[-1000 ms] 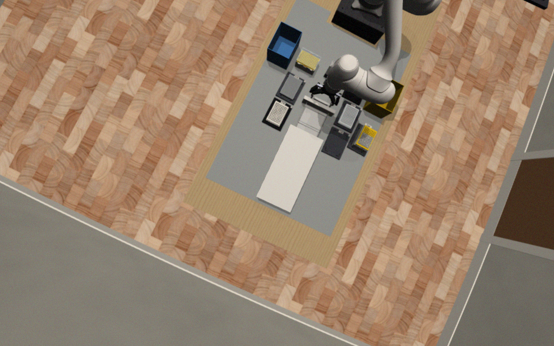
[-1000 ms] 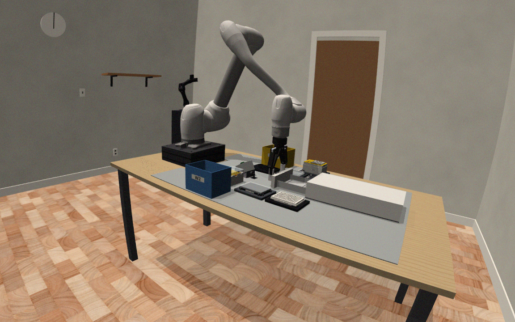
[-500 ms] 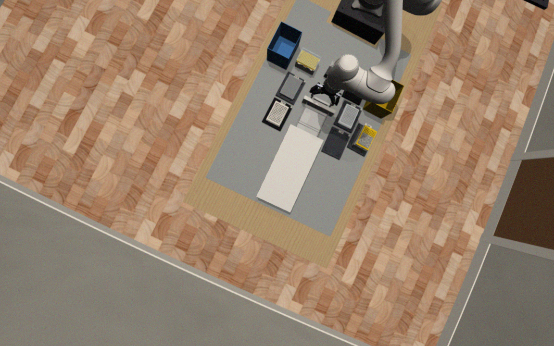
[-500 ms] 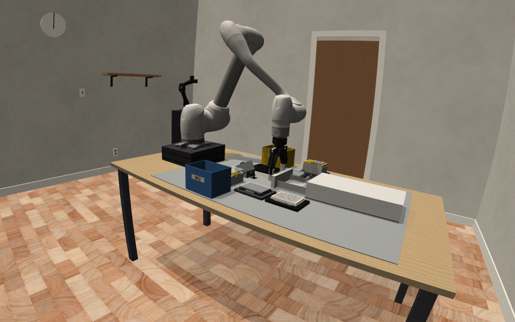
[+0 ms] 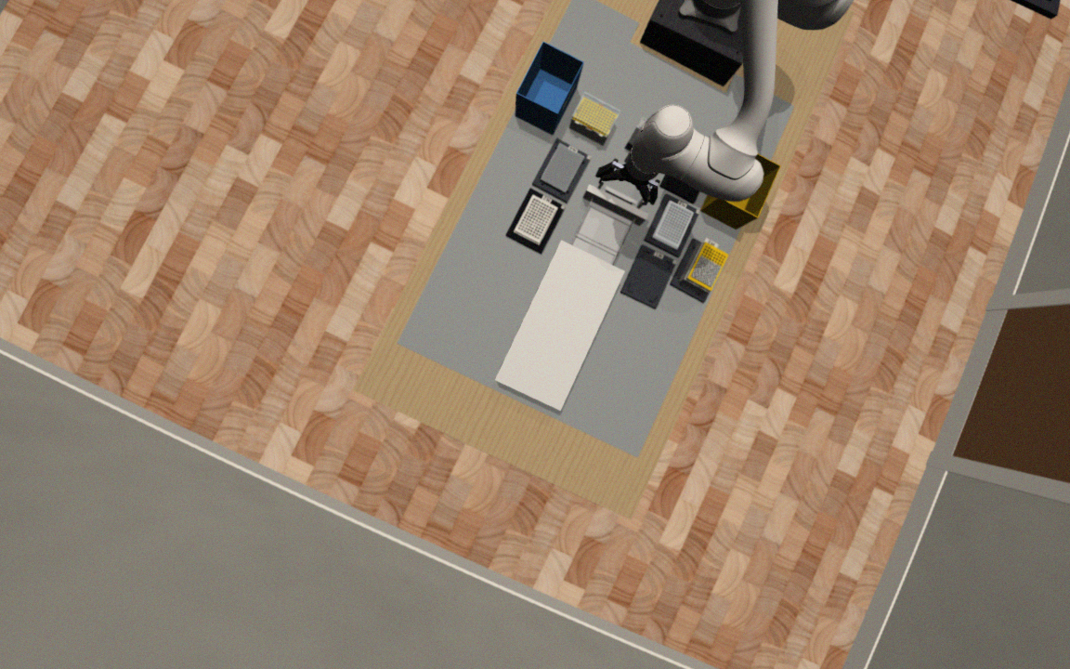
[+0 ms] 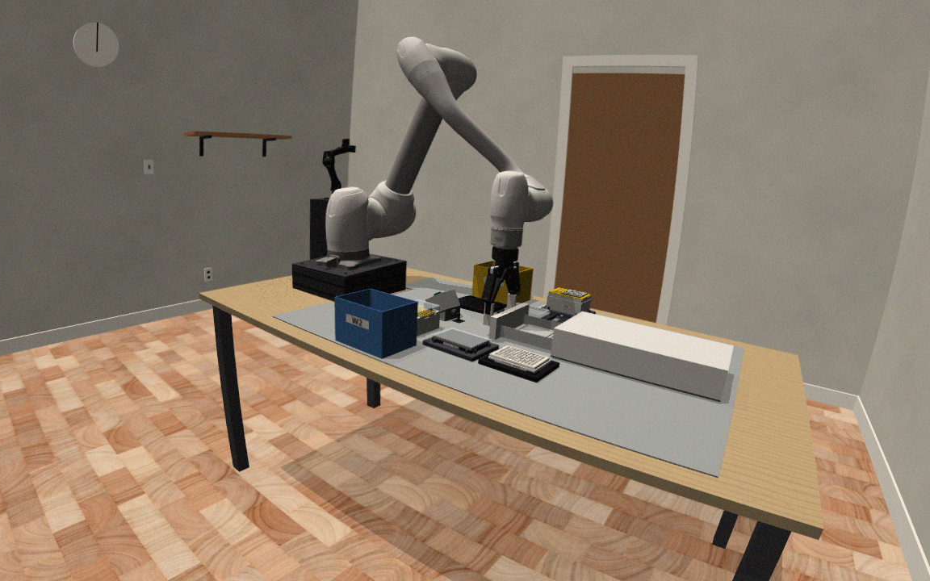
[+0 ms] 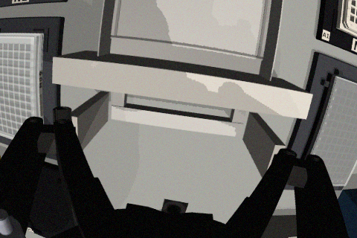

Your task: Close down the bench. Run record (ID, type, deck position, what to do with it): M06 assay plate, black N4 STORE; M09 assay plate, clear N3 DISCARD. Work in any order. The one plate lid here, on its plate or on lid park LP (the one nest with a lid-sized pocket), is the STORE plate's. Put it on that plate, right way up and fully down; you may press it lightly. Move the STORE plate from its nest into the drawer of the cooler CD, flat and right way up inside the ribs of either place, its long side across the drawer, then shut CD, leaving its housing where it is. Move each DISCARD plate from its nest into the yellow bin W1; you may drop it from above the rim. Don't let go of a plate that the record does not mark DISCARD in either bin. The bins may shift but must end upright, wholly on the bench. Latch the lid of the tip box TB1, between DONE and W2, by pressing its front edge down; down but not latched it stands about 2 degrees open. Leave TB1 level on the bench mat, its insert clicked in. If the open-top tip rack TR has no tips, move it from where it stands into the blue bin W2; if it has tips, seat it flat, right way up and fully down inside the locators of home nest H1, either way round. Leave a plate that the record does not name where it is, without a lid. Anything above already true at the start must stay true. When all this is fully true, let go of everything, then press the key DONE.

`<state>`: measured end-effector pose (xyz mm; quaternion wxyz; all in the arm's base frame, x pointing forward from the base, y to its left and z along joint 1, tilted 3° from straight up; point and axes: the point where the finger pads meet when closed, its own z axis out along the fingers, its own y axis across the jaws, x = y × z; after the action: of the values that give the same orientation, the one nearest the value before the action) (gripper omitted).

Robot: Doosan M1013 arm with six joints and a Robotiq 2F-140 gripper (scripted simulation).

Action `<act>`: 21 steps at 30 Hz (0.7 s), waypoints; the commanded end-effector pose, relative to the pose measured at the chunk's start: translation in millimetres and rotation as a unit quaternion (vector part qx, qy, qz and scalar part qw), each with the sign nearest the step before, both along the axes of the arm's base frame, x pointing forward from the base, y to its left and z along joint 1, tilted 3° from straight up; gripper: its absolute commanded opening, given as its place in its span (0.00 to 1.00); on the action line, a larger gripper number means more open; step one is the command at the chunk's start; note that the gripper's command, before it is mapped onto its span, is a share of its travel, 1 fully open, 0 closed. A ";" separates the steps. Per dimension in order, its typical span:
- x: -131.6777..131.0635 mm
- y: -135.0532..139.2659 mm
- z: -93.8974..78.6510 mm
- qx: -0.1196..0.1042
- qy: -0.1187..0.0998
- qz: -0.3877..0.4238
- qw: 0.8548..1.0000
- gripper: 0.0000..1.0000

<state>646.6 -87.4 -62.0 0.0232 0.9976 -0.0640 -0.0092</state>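
Observation:
My gripper (image 5: 627, 184) is open and holds nothing. In the wrist view (image 7: 174, 134) its fingers stand wide on either side of the handle (image 7: 171, 111) on the drawer front (image 7: 184, 86), clear of it. The drawer (image 5: 606, 229) (image 7: 193, 0) of the white cooler CD (image 5: 559, 324) is pulled out, and its tray looks empty. A plate with a grey top (image 5: 562, 168) and a white-welled plate (image 5: 536, 219) sit in nests left of the drawer. Another pale plate (image 5: 672, 224) sits on the right. I cannot tell which nest is N3 or N4.
Blue bin W2 (image 5: 549, 87) and the yellow tip box (image 5: 593, 116) stand at the far end. Yellow bin W1 (image 5: 740, 203) is partly hidden under my arm. An empty dark nest N1 (image 5: 648, 276) and a yellow tip rack (image 5: 707, 266) lie right of the cooler.

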 end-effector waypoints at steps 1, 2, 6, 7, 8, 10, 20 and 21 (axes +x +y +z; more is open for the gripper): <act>0.0 0.1 0.1 0.000 0.000 0.000 1.000 0.87; 0.0 0.1 0.1 0.000 0.000 0.000 1.000 0.87; 0.1 0.2 4.1 0.000 0.000 0.000 1.000 0.87; 0.1 0.3 5.5 0.000 0.000 0.000 1.000 0.87; 0.2 0.4 6.8 0.000 0.000 0.000 1.000 0.87; 0.2 0.5 9.5 0.000 0.000 0.000 1.000 0.87; 0.5 1.0 20.1 0.000 0.000 0.000 1.000 0.87; 0.5 1.0 21.4 0.000 0.000 0.000 1.000 0.87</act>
<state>647.0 -86.6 -43.7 0.0232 0.9976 -0.0640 -0.0092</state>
